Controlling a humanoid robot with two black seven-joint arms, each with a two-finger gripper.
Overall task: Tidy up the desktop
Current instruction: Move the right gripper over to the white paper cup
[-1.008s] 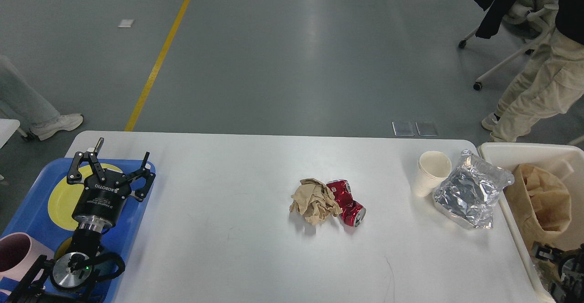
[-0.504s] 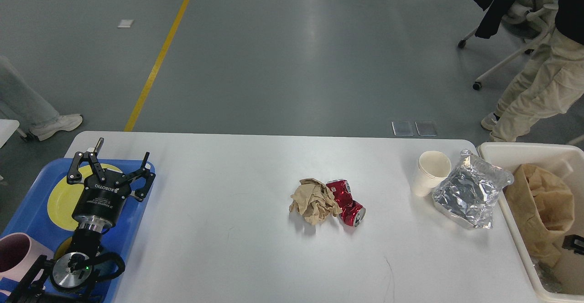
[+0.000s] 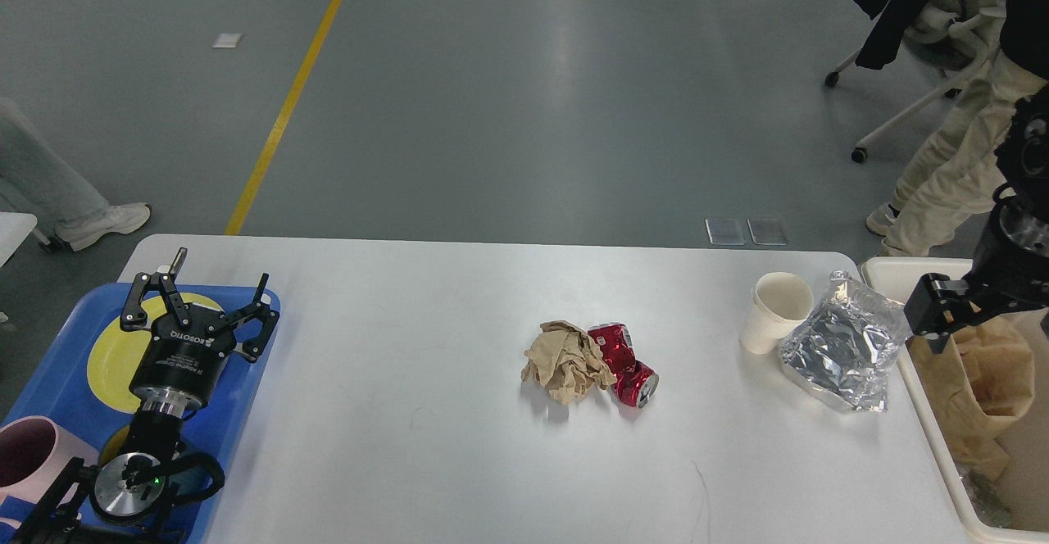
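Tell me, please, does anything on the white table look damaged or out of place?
Yes. Near the middle of the desktop a red can lies crushed on its side, touching a crumpled brown paper. Toward the right edge, a wrinkled foil bag lies beside an upright paper cup.

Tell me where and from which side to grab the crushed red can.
Grip the crushed red can across its dented middle, coming from above with the fingers closing on its near-left and far-right sides. It lies on its side on the desktop, open end toward the near right. The crumpled brown paper touches its left side, so approaching from the right looks safer.
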